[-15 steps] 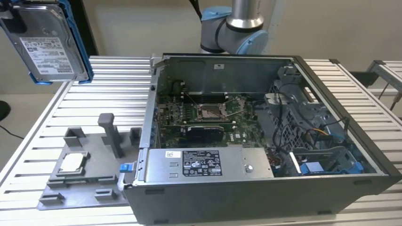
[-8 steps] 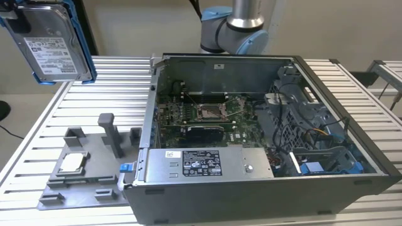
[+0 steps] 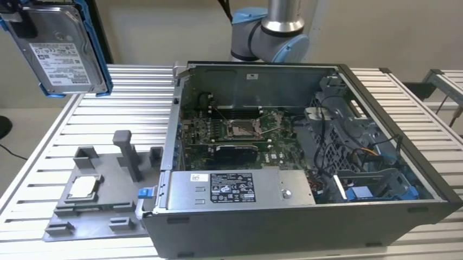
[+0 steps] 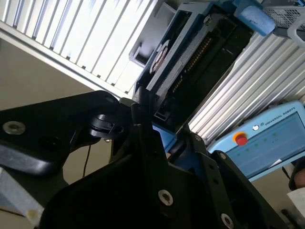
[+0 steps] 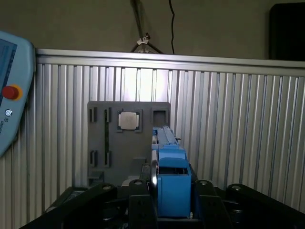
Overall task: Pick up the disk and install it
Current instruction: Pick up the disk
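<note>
In the first wrist view the claw point(image 5: 170, 193) is clamped on the disk point(image 5: 170, 160), which sits edge-on between its fingers. Beyond lies a grey fixture tray point(image 5: 138, 143) with a square chip point(image 5: 128, 120) on the ribbed surface point(image 5: 238, 119). In the exterior view the disk hangs high, well apart from the open computer case point(image 3: 289, 227), on that view's left.

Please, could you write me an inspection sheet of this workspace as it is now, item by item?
Surface: slatted metal table, bearing the open computer case and a grey fixture tray.
Job's things: the disk in its blue carrier, held in the air at the exterior view's left of the case; not yet installed.
Clutter: small silver chip on the tray.
Grippers: claw shut on the disk.
Cables: wires inside the case.
Surroundings: teach pendant with a red button near the table; robot arm behind the case.
</note>
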Available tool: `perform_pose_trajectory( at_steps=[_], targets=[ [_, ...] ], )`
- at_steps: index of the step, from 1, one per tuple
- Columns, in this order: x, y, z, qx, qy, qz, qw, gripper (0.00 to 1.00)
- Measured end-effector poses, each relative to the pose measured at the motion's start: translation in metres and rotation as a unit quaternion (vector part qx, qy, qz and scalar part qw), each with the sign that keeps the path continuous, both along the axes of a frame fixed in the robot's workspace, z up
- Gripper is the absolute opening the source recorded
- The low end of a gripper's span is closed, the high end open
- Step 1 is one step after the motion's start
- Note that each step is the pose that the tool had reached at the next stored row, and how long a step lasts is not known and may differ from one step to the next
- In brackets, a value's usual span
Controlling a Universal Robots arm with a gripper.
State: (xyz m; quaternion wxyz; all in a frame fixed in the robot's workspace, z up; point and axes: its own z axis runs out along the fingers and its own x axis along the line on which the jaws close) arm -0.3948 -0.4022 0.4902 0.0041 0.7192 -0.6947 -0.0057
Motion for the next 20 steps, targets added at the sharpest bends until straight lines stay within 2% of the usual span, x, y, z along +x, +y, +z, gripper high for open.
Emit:
perform_pose_trajectory(
  at_steps=[4,15,20],
  targets=[
    [0.0,0.0,0.0062,0.0,0.0005,0.0,1.0,0.0],
    [0.0002,0.0,0.0066,0.0,0.0004,0.0,1.0,0.0],
    [0.007,0.0,0.0067,0.0,0.0005,0.0,1.0,0.0]
  ],
)
